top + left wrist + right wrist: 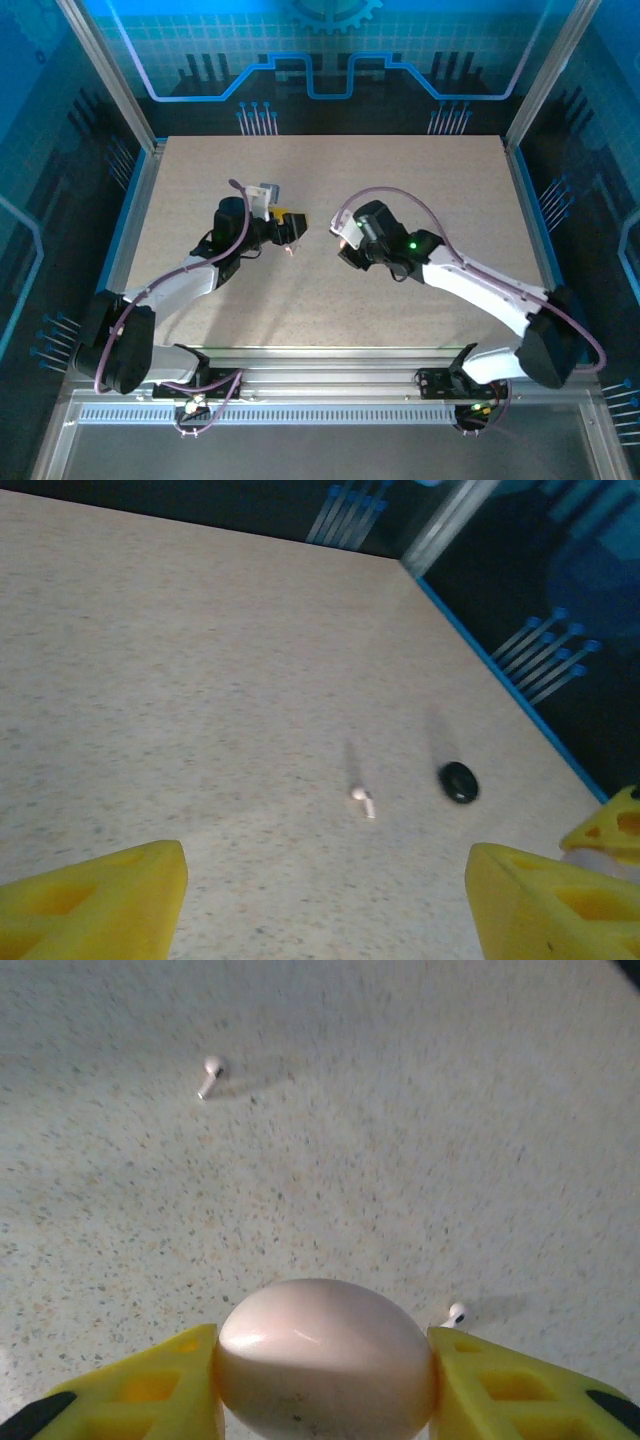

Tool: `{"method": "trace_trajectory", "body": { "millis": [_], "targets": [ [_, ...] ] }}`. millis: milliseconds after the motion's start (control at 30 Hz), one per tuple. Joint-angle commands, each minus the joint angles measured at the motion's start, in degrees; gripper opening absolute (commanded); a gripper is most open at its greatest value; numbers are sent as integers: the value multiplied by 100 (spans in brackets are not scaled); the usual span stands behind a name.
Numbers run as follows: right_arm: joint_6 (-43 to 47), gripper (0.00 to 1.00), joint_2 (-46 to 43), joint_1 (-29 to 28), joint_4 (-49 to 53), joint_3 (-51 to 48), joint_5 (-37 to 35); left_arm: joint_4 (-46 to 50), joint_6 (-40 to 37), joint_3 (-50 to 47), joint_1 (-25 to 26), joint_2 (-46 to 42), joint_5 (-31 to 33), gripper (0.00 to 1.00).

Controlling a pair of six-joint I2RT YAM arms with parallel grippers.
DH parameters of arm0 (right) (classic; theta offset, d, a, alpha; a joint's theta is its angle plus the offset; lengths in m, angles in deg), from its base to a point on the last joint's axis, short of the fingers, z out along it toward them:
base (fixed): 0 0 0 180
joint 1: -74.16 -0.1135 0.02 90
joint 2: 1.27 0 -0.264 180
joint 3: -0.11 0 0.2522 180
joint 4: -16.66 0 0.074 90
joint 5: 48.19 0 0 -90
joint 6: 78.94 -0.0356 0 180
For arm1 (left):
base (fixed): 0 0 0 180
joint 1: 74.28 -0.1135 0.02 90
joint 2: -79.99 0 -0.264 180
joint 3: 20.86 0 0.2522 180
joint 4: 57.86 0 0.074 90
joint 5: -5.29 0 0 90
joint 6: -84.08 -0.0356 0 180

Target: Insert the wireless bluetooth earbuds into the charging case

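Tabletop (400,1110): earbuds (210,1075) loose, case (325,1372) in right pincer (322,1350)

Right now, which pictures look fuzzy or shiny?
Left wrist view: the near yellow fingers look soft, the earbud tiny and fuzzy. Right wrist view: a shiny spot on the charging case. Top view: blue glow around the table.

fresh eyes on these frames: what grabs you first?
The pale pink charging case, clamped in the right tool at mid-table. A near earbud lies loose beside that tool's finger, a far earbud farther out on the speckled table. The left tool hangs open opposite, a black disc beyond it.
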Motion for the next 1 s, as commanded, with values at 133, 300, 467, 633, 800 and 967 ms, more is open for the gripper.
{"method": "trace_trajectory", "body": {
  "millis": [133, 300, 467, 633, 800, 967],
  "targets": [
    [1045, 46, -880, -51, -1079, -693, 389, -297, 216, 55, 43, -272, -1590, 73],
    [1095, 46, -1172, -61, -958, -739, 477, 394, -42, 412, 342, -247, -2097, 72],
    [1130, 46, -1242, -81, -926, -872, 538, 1634, -755, 946, 856, -178, -2195, 70],
    [1208, 45, -1183, -94, -948, -854, 597, 1886, -872, 1120, 1118, -110, -2158, 69],
    [1210, 45, -1194, -136, -1030, -835, 654, 1882, -782, 1218, 1126, 13, -2123, 61],
    [1227, 43, -1181, -215, -1042, -804, 622, 1788, -621, 1329, 1127, 177, -2110, 54]
  ]
}}
